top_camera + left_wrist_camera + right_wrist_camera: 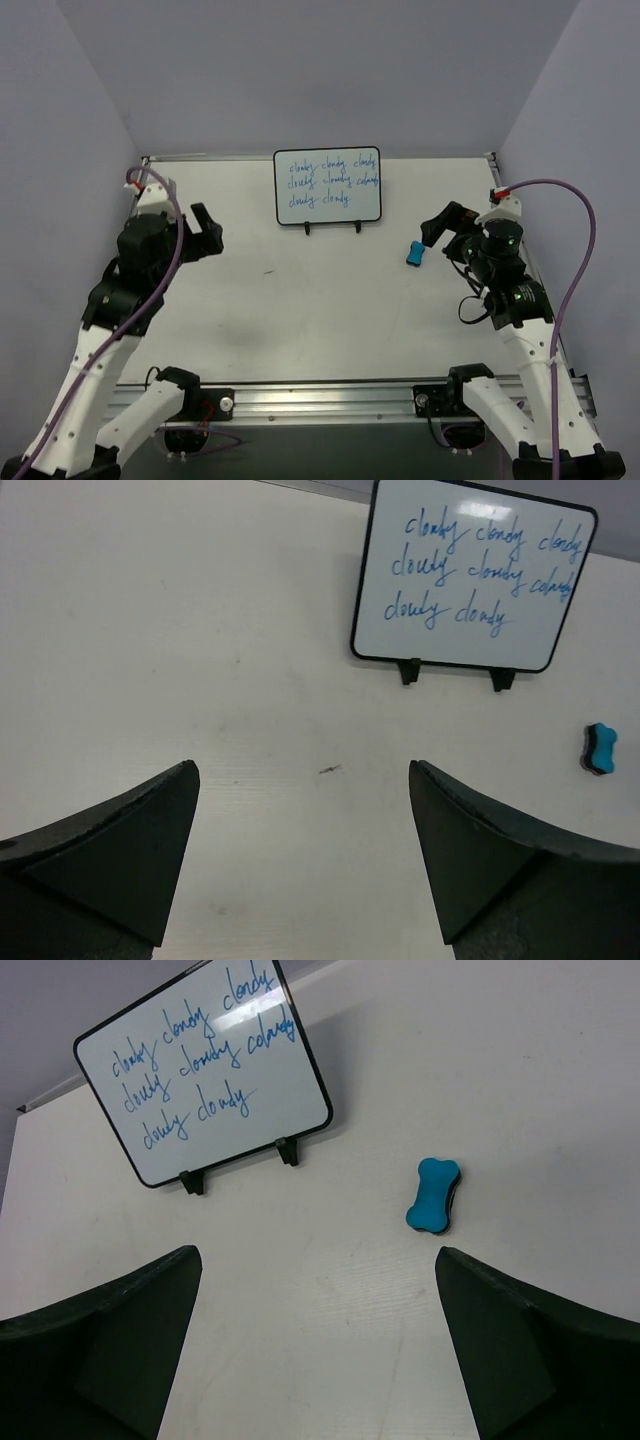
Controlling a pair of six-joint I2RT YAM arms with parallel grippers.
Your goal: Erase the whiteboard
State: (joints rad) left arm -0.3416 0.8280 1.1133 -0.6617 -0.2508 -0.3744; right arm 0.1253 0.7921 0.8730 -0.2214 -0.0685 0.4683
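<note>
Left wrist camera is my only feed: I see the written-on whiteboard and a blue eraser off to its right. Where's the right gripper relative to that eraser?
Observer: In the top view the right gripper is just to the right of the eraser, apart from it.
Operator: Is it holding anything?
Observer: No. Its wrist view shows the jaws spread wide with only bare table between them, the eraser lying ahead.
Operator: And where does my left gripper sit?
Observer: From above, the left gripper is to the left of the whiteboard, which stands at the middle of the table's far edge.
</note>
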